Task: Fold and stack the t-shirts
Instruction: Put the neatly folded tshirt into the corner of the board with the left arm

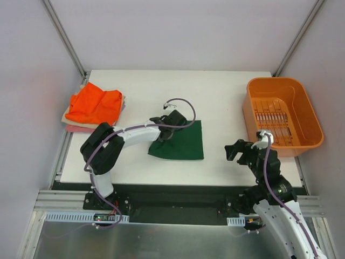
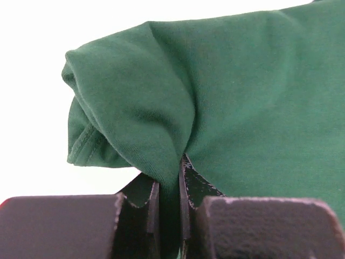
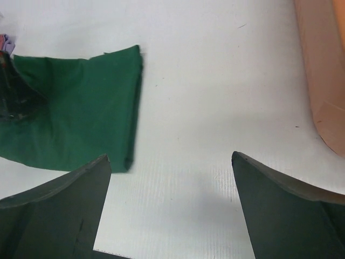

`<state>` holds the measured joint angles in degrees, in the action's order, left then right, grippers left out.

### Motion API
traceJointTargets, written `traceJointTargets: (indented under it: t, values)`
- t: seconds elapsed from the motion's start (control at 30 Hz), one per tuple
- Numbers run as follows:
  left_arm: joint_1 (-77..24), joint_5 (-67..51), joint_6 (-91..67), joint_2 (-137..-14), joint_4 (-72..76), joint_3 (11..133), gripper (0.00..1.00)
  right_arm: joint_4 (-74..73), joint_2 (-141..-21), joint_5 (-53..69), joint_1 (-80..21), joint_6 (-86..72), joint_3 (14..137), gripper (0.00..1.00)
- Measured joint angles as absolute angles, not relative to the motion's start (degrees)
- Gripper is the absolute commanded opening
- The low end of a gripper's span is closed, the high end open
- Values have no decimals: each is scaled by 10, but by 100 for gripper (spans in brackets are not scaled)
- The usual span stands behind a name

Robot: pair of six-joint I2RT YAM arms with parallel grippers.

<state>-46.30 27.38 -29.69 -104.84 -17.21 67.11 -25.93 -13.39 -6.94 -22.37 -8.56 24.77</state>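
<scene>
Left gripper [image 2: 170, 175] is clamped on a bunched fold of the dark green t-shirt [image 1: 183, 143], which lies folded at mid-table. Right gripper [image 3: 170, 157] hangs spread and empty near the orange basket [image 1: 312, 121]. Orange t-shirt [image 1: 96, 105] tops the cream-and-pink pile [image 1: 73, 127] at far left. Judgement: the green shirt's folding is done but its stacking outstanding.

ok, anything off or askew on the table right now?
Two things. The orange t-shirt lies rumpled and skewed on the pink and cream shirts, not squared up. The green t-shirt is bunched at its left edge where the left gripper pinches it. Nothing spilled or damaged.
</scene>
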Motion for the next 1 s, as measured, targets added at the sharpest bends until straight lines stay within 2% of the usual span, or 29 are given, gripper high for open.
traceJointTargets:
  t: [0.13,0.3,0.63,1.0]
  values:
    - [-449,369,-146,-1010,-197,679,0,-262,-136,-71,-224,-82,247,96]
    - [-389,393,45,-959,-170,691,0,-263,-141,-73,-224,-78,247,96]
    - [-233,350,261,-857,-154,691,0,-264,-141,-82,-224,-72,246,96]
    - [-134,287,366,-805,-156,719,0,-265,-151,-104,-224,-72,244,96]
